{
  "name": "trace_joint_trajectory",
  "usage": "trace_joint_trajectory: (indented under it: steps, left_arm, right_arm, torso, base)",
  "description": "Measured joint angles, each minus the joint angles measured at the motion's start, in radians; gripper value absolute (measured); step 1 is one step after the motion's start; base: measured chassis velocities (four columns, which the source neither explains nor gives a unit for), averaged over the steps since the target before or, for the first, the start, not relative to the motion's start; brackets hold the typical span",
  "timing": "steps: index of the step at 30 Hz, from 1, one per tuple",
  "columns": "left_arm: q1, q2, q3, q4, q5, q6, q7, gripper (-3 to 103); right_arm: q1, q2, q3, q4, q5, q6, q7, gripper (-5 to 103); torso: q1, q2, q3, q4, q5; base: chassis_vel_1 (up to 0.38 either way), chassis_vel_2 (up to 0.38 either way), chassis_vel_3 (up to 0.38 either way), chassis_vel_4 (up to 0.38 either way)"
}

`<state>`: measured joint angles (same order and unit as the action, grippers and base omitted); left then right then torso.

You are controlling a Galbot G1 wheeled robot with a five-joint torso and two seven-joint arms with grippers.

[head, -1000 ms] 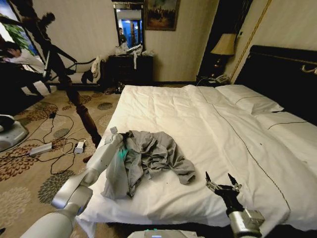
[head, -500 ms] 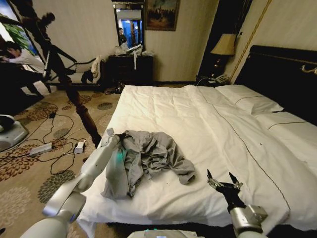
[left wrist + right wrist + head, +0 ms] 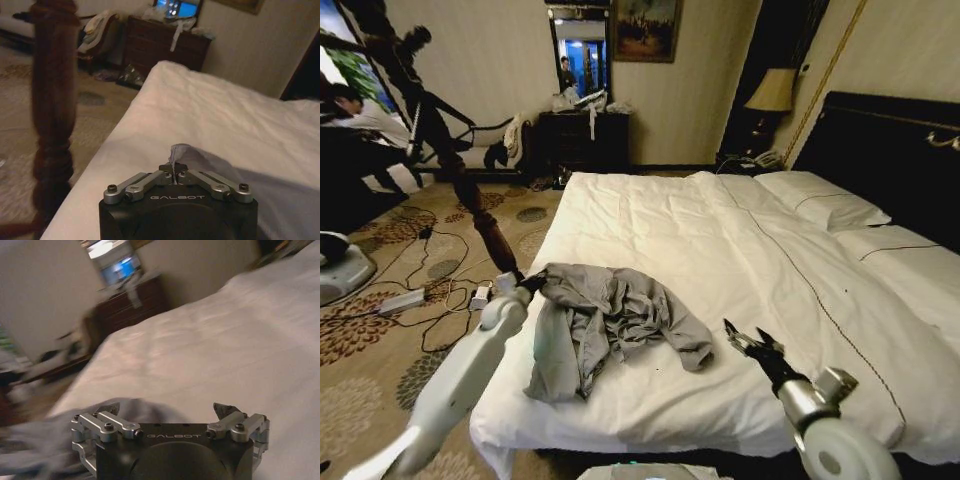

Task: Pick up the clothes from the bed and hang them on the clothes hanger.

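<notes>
Left wrist view: left gripper [image 3: 173, 171] pinched tight on a fold of the clothes [image 3: 192, 156], at the near left edge of the bed [image 3: 210, 110]. Head view: same grip at the grey garment's upper left corner, rest crumpled on the white duvet. Right gripper [image 3: 746, 341] spread wide, hovering just right of the clothes, not touching.

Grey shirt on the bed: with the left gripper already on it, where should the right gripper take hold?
Probably the bunched fold on the grey shirt nearest the open right gripper, coming in across the bed. That raised clump offers something to pinch. The left gripper is shut on the opposite edge.
</notes>
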<state>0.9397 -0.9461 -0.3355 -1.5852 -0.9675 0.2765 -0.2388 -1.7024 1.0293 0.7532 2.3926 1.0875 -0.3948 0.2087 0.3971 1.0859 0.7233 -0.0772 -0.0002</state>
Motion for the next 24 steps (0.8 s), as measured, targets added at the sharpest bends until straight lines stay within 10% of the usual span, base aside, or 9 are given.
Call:
trace_joint_trajectory:
  steps: [8,24]
  left_arm:
    - [0.131,-0.018,-0.035,-0.082,0.029,-0.045,-0.017,0]
    - [0.189,-0.002,-0.067,-0.121,0.044,-0.047,-0.030,0]
  right_arm:
    - [0.263,-0.122,-0.252,-0.121,0.092,-0.074,-0.052,100]
    - [0.587,-0.023,-0.686,-0.319,-0.134,-0.106,-0.064,100]
  torso:
    - [0.000,0.000,0.000,-0.0008,0.0003]
    - [0.000,0.000,0.000,-0.0008,0.0000]
  base:
    - [0.000,0.000,0.000,0.000]
    - [0.000,0.000,0.000,0.000]
